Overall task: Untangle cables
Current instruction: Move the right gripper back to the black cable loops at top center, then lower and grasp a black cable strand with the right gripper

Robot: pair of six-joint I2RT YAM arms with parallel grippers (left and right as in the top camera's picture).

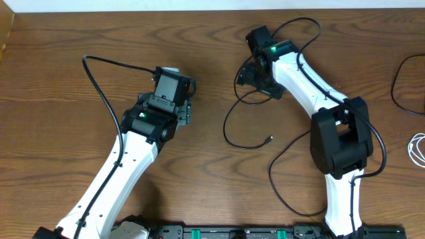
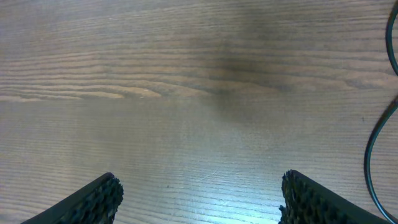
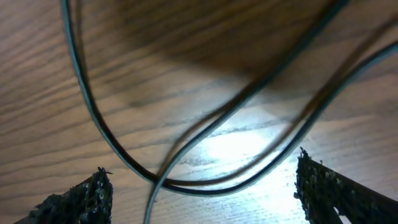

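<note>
The black cable (image 3: 109,140) lies in several strands just ahead of the right fingers (image 3: 78,202). These fingers stand spread wide, low over the wood, and pinch nothing. In the right wrist view two strands cross and sweep into a shared curve near the fingertips, so closing here could catch more than one.

From above, this cable loops out from under the right wrist and curls down to its small plug (image 1: 269,140), which lies free on the bench (image 1: 60,40). The left fingers (image 2: 93,199) are likewise spread and empty, over bare wood to the left of the loop. The white cable (image 1: 417,147) sits at the far right edge of the bench, well apart from the black loop.

The step in hand looks like taking hold of one black strand. To do it well, the right fingers should shift off the crossing until a single strand sits between them, then close gently. A low lift drawn toward the free plug end should open the loop rather than tighten it. The left fingers could hold the far side of the loop down.
</note>
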